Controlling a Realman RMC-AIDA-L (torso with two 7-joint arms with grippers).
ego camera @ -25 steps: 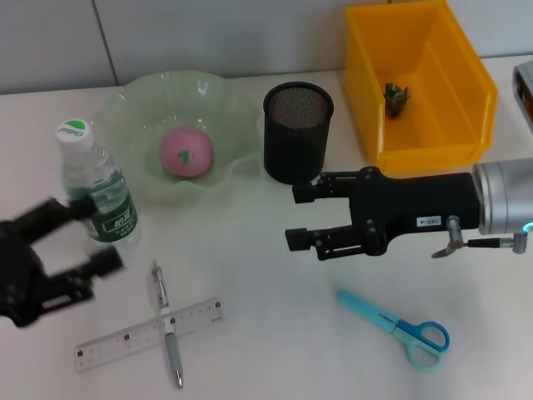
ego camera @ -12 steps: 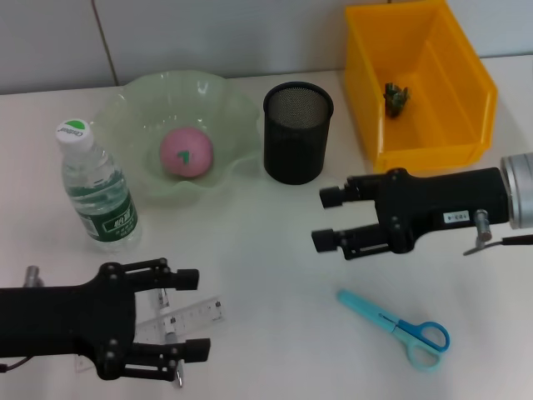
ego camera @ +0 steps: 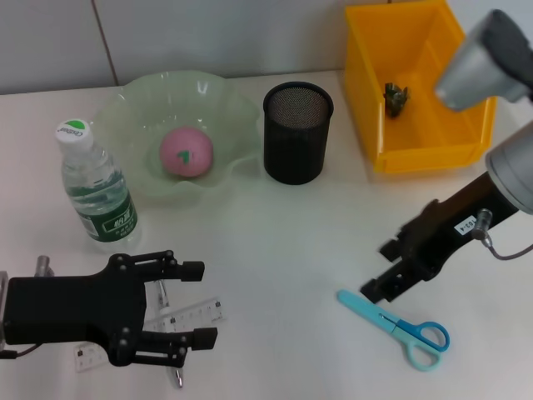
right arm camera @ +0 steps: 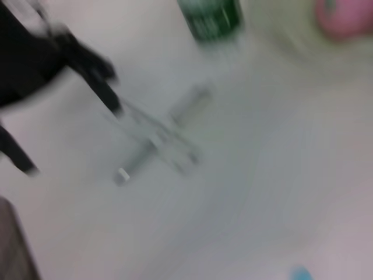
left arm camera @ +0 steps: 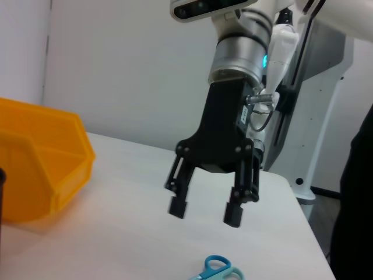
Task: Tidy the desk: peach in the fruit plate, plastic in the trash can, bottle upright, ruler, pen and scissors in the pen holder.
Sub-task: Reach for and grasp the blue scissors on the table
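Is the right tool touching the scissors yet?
Apart. The left wrist view shows the open right tool hanging above the scissors, bare table between them.

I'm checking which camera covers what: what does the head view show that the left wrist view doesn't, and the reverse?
Only the head view shows the left gripper, open over the crossed ruler and pen, plus the upright bottle, the peach in the fruit plate and the whole pen holder. Only the left wrist view shows the right gripper's open jaws face on. Both show the right gripper, the scissors and the orange bin.
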